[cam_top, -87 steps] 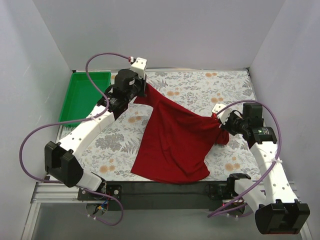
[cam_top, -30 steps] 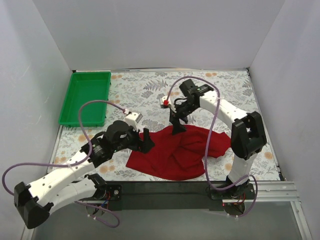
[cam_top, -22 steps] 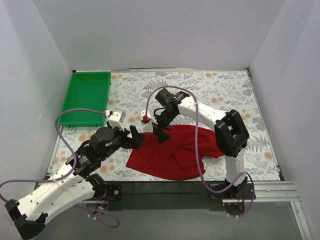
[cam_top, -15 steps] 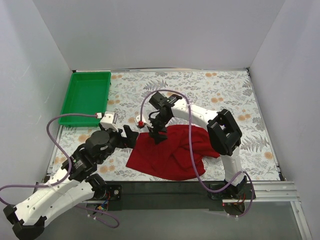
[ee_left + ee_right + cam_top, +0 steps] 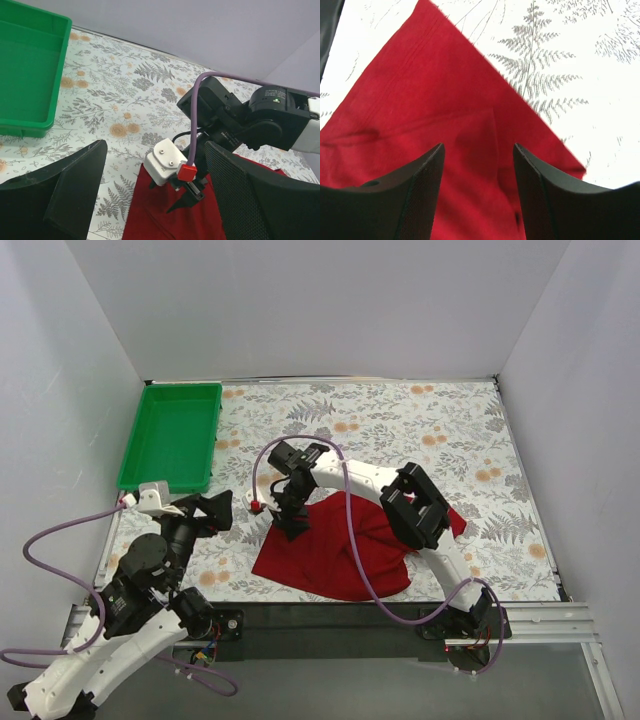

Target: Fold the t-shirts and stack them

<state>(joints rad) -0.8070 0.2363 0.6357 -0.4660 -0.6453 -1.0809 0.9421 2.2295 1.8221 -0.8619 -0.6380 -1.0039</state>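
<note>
One dark red t-shirt [image 5: 340, 550] lies crumpled on the flowered table near the front middle. My right gripper [image 5: 292, 524] has reached across to the shirt's far left corner and points down at it. In the right wrist view, the right gripper [image 5: 478, 147] hangs open just above the t-shirt [image 5: 420, 115], with flat cloth below the gap and nothing pinched. My left gripper [image 5: 217, 508] is off the shirt to its left, over bare table. The left gripper [image 5: 155, 150] is open and empty, looking toward the right gripper [image 5: 192, 187] and the t-shirt [image 5: 160, 220].
A green plastic tray [image 5: 170, 435] stands at the far left, also in the left wrist view [image 5: 25, 75]. The right arm's purple cable [image 5: 350, 540] loops over the shirt. Grey walls close in the table on three sides.
The right gripper has swept left across the shirt to its far left corner, and its jaws have widened. The left arm has pulled back toward the near left, away from the shirt.
</note>
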